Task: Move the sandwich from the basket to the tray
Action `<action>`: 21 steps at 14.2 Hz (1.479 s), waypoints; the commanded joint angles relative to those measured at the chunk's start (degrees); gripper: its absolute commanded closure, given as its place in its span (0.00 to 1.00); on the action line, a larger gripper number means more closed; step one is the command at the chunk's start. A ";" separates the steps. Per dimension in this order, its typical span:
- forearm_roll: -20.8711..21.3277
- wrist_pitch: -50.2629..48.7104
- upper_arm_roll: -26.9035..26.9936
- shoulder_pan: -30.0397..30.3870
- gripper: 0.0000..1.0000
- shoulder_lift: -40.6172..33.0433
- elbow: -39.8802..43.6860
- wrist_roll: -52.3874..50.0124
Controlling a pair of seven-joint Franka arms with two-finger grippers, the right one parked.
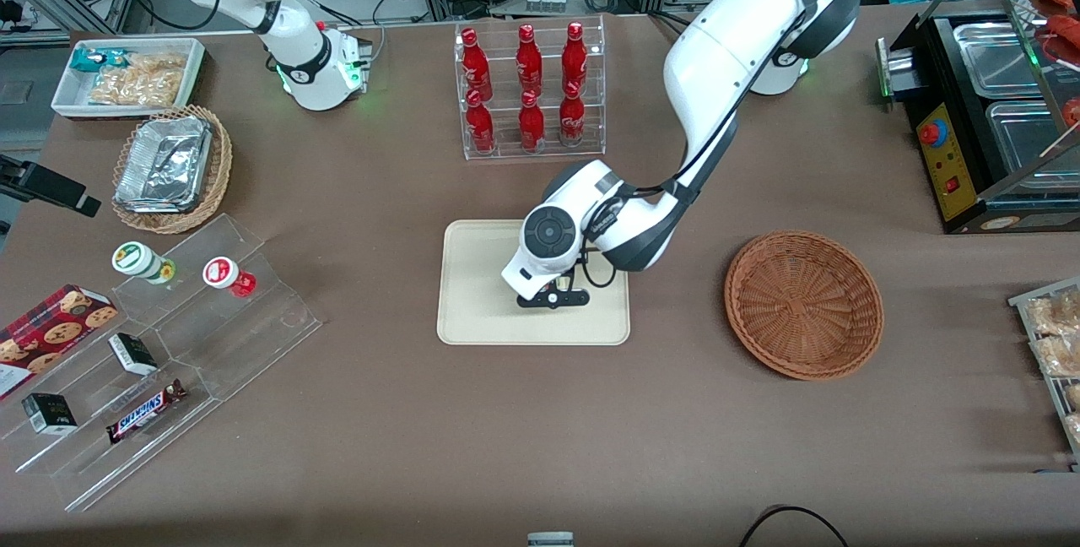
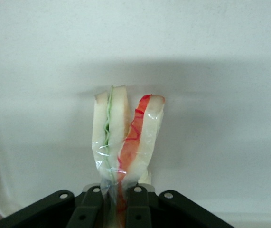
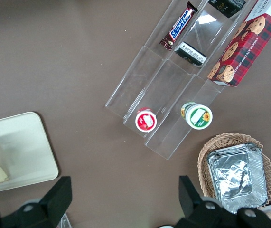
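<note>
The tool (image 1: 553,297) hangs low over the cream tray (image 1: 477,311), its fingers (image 2: 91,209) pinched on the wrapped sandwich (image 2: 126,142), which stands on edge and seems to touch the tray floor. The wicker basket (image 1: 803,304) lies well apart on the surface (image 1: 540,429), toward the working arm's end.

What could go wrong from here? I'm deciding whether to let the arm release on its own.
The gripper is shut on the sandwich, pinching only one end of the thin, soft wedge over the tray. The loose clear wrap might cling to the fingers on release and lift the sandwich back up. The wedge stands on edge, so it will probably topple when freed. The basket is already empty.
</note>
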 commanded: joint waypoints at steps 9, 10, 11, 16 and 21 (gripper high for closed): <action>-0.09 -7.10 2.90 7.77 0.00 -29.07 -12.50 0.87; 0.60 -10.25 2.90 9.80 0.00 -33.99 -15.05 2.88; 0.78 -14.29 2.90 12.17 0.00 -39.26 -17.25 8.20; 1.92 -32.75 2.64 25.96 0.00 -51.43 -15.44 28.56; 1.92 -42.01 -5.63 40.31 0.00 -54.34 -12.70 35.56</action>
